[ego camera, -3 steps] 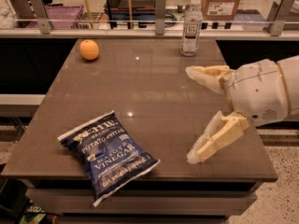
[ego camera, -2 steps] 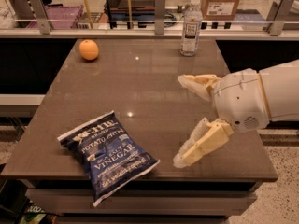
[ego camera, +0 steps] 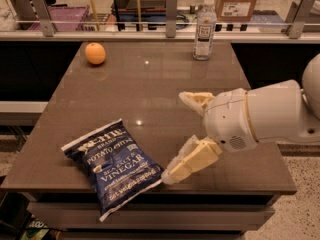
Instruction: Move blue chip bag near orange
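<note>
The blue chip bag (ego camera: 115, 165) lies flat at the front left of the brown table (ego camera: 150, 84), its white lettering facing up. The orange (ego camera: 95, 53) sits at the table's far left corner, well away from the bag. My gripper (ego camera: 176, 136) comes in from the right, just right of the bag. It is open and empty, its two cream fingers spread wide. The lower fingertip (ego camera: 172, 175) is almost at the bag's right corner; the upper finger (ego camera: 192, 100) points left over the table's middle.
A clear water bottle (ego camera: 205, 29) stands at the table's far edge, right of centre. A railing with metal posts (ego camera: 171, 9) and a cardboard box (ego camera: 236, 0) run behind the table. The front edge is close under the bag.
My gripper has moved left across the table towards the chip bag, fingers still spread. The bag, orange and bottle have not moved.
</note>
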`<state>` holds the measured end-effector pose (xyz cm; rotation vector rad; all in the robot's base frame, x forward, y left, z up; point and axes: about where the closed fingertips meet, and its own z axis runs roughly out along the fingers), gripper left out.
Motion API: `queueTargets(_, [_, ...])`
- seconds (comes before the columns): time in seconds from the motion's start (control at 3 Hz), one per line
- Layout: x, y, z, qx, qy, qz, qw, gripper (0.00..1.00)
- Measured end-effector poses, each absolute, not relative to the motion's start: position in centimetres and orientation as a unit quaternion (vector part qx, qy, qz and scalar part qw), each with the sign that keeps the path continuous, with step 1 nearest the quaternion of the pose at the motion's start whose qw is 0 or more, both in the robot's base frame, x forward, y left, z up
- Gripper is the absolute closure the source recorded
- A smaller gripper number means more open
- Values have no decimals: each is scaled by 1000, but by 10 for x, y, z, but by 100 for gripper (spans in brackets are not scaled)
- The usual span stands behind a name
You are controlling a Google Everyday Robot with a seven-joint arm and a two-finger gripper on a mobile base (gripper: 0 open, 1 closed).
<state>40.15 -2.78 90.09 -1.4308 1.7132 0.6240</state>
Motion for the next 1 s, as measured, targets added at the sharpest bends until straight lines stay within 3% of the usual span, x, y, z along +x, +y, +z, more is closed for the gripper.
queueTargets(1.0, [390, 11, 867, -582, 648, 271, 409, 0])
